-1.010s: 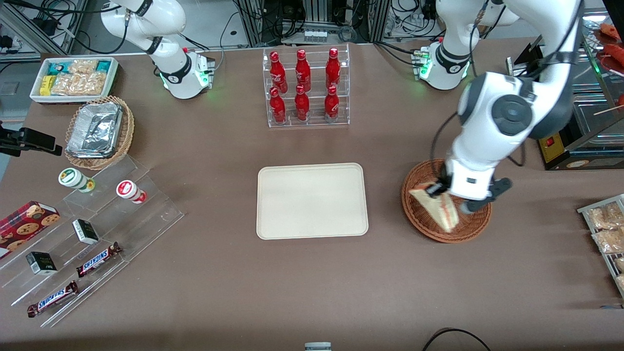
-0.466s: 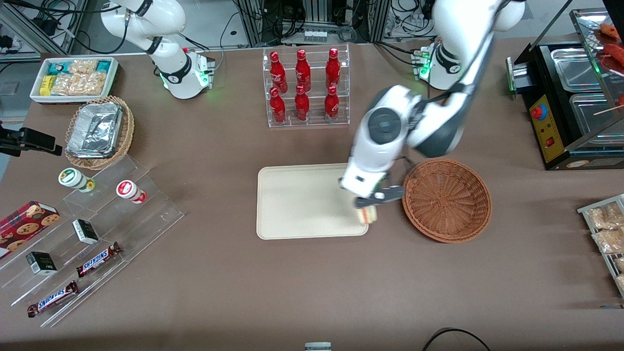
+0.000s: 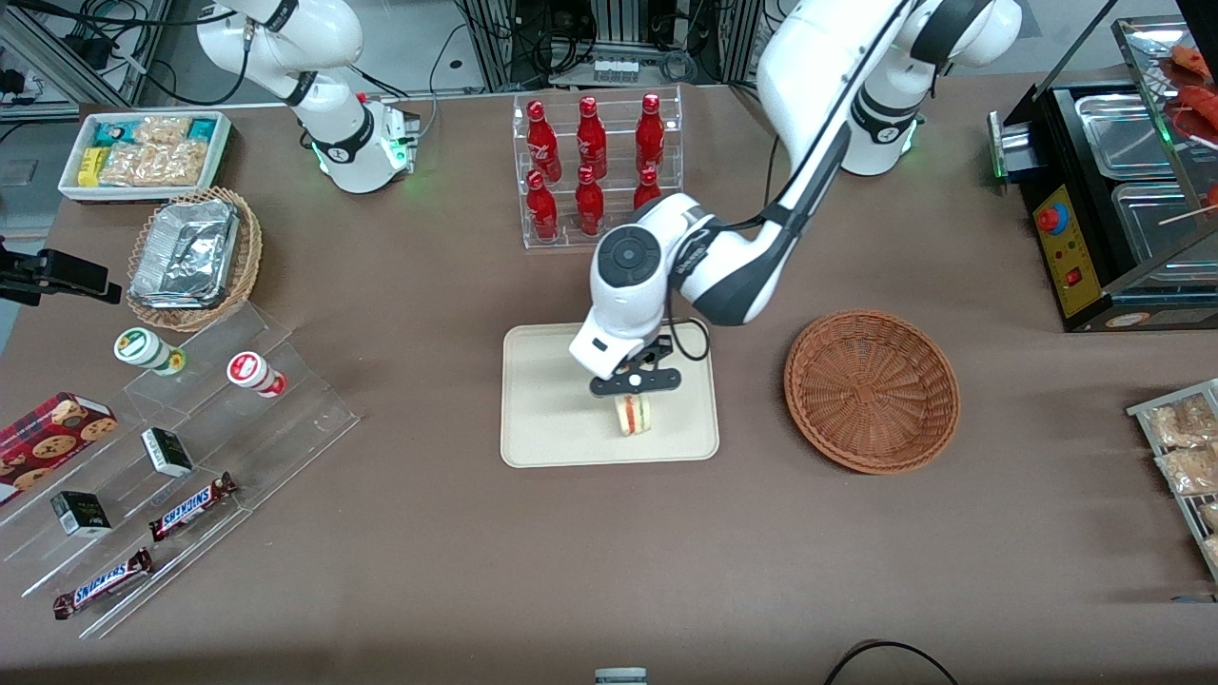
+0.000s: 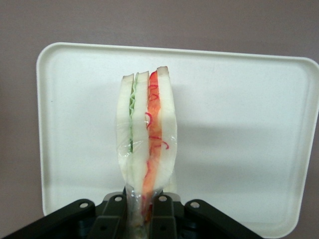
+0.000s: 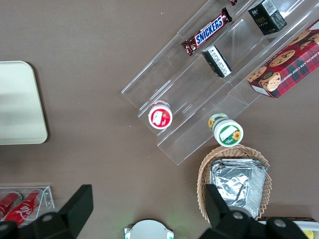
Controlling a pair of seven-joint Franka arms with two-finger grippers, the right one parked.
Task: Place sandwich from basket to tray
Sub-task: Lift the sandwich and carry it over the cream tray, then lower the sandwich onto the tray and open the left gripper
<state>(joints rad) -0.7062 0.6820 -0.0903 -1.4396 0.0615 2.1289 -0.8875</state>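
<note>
A: State the current condition.

B: The gripper (image 3: 635,381) is clamped on the sandwich (image 3: 634,415), which hangs above the tray (image 3: 542,419), over the half toward the basket (image 3: 872,390). The wrist view shows both fingers (image 4: 114,216) pinching the wrapped narrow end of the sandwich, with the filling edges facing up at the camera.

A: How is the placement best performed?

B: Lower vertically until the wedge meets the tray floor, then part the fingers. The wedge stands on edge and will likely tip flat on release.

A: What clearance exists?

B: Bare tray surrounds the sandwich on all sides; the nearest rim is the one closest to the front camera. The basket, now empty, is well apart from the tray. The bottle rack (image 3: 599,171) is farther from the front camera than the tray and is clear of a straight descent.
</note>
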